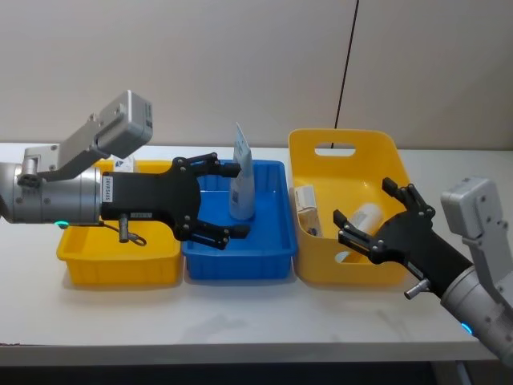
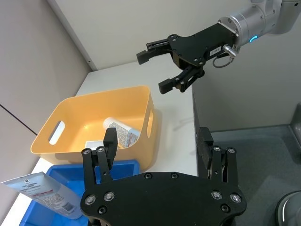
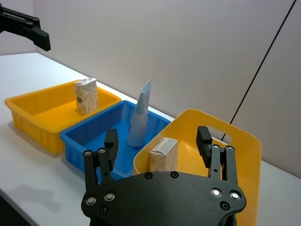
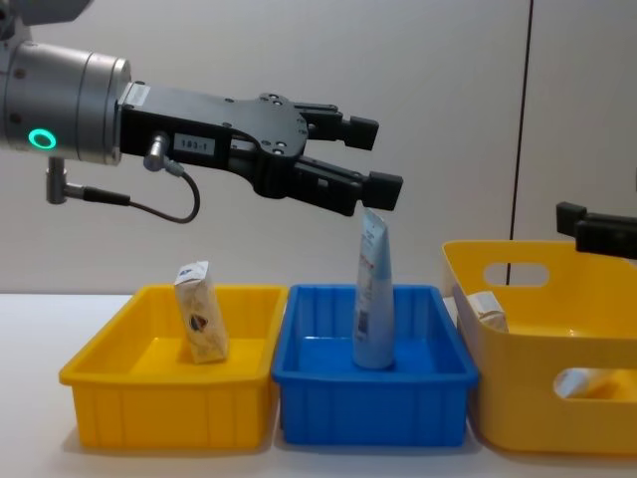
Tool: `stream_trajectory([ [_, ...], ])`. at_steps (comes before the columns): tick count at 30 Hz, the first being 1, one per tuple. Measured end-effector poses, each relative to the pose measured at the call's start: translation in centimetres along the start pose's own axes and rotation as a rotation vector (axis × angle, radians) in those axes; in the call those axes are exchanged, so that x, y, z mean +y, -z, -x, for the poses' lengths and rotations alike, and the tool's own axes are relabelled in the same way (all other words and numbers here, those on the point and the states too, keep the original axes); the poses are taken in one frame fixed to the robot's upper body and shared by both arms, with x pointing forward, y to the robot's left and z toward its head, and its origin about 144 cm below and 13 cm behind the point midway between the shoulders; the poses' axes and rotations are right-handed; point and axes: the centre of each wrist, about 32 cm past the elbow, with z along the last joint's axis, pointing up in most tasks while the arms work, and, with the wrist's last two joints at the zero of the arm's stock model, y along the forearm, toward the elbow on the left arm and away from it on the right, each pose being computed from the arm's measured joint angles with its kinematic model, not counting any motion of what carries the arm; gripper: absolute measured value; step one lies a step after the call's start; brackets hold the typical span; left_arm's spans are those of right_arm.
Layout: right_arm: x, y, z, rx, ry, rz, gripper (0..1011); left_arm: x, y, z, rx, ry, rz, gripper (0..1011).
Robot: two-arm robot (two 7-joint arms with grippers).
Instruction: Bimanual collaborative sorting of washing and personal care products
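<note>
Your left gripper hangs above the blue plastic tray, its black fingers spread wide and holding nothing. From the chest view that gripper sits just above the top of the tall slim pale-blue-and-white pouch, apart from it, with the fingertips reaching past the pouch's upper edge. The pouch stands upright on its base inside the blue tray, near the middle, leaning slightly.

Your right gripper is over the front of the deep yellow plastic basket with handle cut-outs, also spread wide and empty. In the left wrist view you see it hovering clear above the table beyond the basket.

Inside that basket lie two products: a small cream carton-shaped pack standing against the wall nearest the blue tray, and a white cylindrical pack with small print lying on its side on the basket floor. The right wrist view shows the cream pack upright just inside the basket rim.

To the left of the blue tray, touching it, is a shallow yellow plastic tray. In it stands a small speckled beige carton pack, upright and tilted a little, towards the tray's back.

All three containers sit in a row on the white table.
</note>
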Motion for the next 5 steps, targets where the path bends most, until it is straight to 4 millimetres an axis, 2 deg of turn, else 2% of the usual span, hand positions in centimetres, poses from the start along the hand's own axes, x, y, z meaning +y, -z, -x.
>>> stream_trajectory([
  [5,-0.34,0.0,-0.02,-0.002,-0.011,0.0,1002,0.0,0.0,0.0,0.0,0.0,0.0,1001],
])
